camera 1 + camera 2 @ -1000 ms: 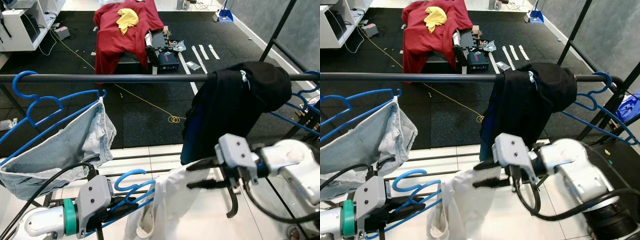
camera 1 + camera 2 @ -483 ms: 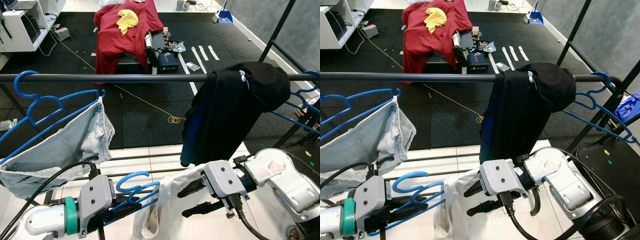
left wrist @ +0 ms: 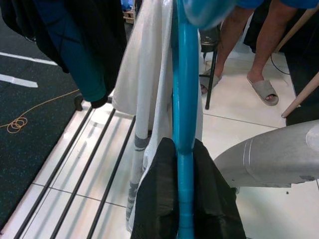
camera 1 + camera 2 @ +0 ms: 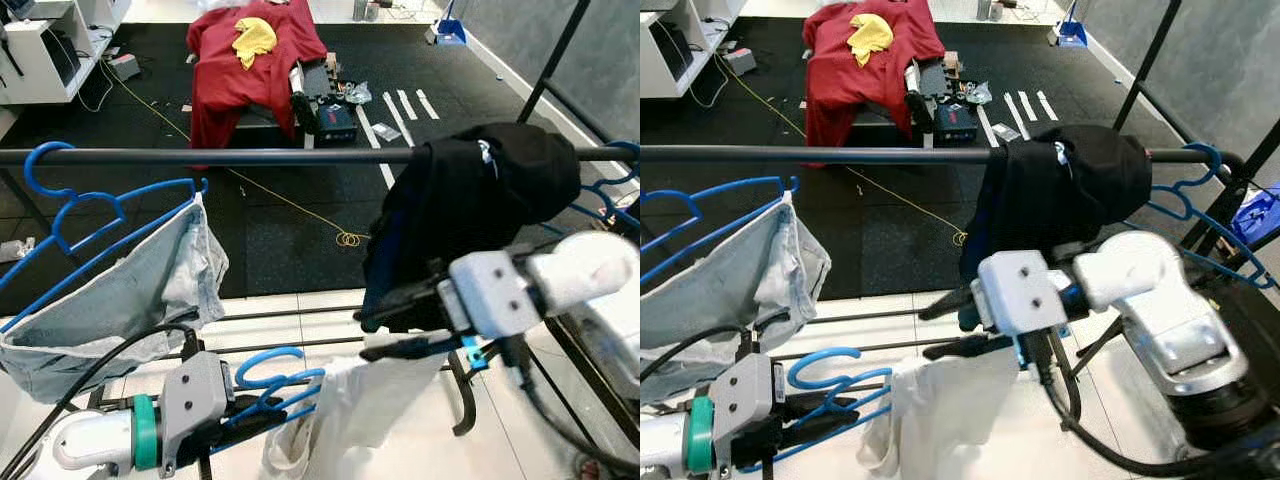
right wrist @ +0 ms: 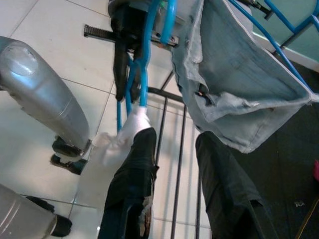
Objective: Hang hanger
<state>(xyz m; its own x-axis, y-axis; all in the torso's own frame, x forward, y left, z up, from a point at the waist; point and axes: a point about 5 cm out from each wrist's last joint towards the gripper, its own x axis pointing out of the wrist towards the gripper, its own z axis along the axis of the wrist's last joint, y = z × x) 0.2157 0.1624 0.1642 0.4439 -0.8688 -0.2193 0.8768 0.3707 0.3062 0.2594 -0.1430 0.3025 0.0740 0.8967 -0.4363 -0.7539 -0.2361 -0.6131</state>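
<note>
A blue hanger (image 4: 275, 385) carrying a white garment (image 4: 352, 408) is held low, under the dark rail (image 4: 250, 155). My left gripper (image 4: 243, 415) is shut on its blue bar, seen close in the left wrist view as the hanger (image 3: 185, 99) between black fingers (image 3: 158, 199). My right gripper (image 4: 388, 322) is open in front of the black garment (image 4: 470, 200) draped on the rail. Its lower finger lies along the top edge of the white garment (image 5: 127, 132). In the right wrist view its fingers (image 5: 130, 189) point toward the hanger (image 5: 144, 74).
A second blue hanger with pale denim shorts (image 4: 110, 290) hangs at the rail's left. More blue hangers (image 4: 610, 200) sit at the right end. Low rack bars (image 4: 290, 345) run under the arms. A red-draped object (image 4: 250, 60) lies on the black floor. A person's legs (image 3: 249, 55) stand nearby.
My right gripper has risen from beside the white garment to in front of the black garment, still open. The white garment's right side has stayed at about the same height. The left gripper has barely moved.
</note>
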